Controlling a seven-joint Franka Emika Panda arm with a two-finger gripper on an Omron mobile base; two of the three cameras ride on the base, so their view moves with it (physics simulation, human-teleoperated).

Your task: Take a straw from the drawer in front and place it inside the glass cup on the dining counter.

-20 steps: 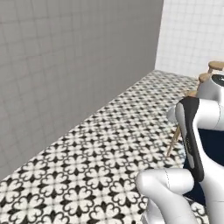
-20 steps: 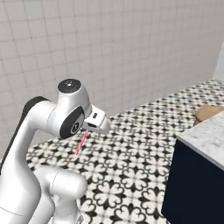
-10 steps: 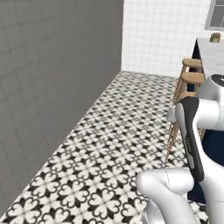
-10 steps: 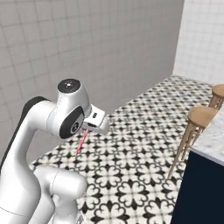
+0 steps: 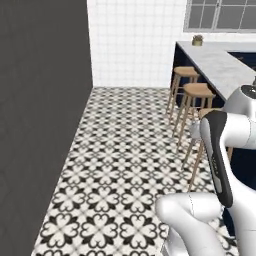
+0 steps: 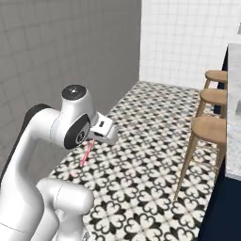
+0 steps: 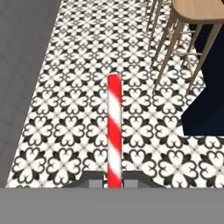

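Note:
My gripper (image 7: 114,180) is shut on the upper end of the straw (image 7: 113,127), a red stick with white stripes that points out over the patterned floor. From the right base view the straw (image 6: 86,153) hangs slanted below the hand, with the gripper (image 6: 92,141) closed at its top. The dining counter (image 5: 216,61), a white-grey marble slab on a navy base, runs along the right, and its edge (image 6: 233,117) also shows on the right of the right base view. The glass cup and the drawer are out of view.
Round wooden stools (image 5: 199,91) (image 6: 210,127) stand in a row along the counter. A grey wall (image 5: 40,125) closes the left side and a white tiled wall (image 5: 135,45) the far end. A small brownish item (image 5: 197,40) sits on the counter's far end.
The whole scene has swung as the base turned: the grey wall slid left, and the stools and dining counter came further into view. The straw stays held in the shut gripper.

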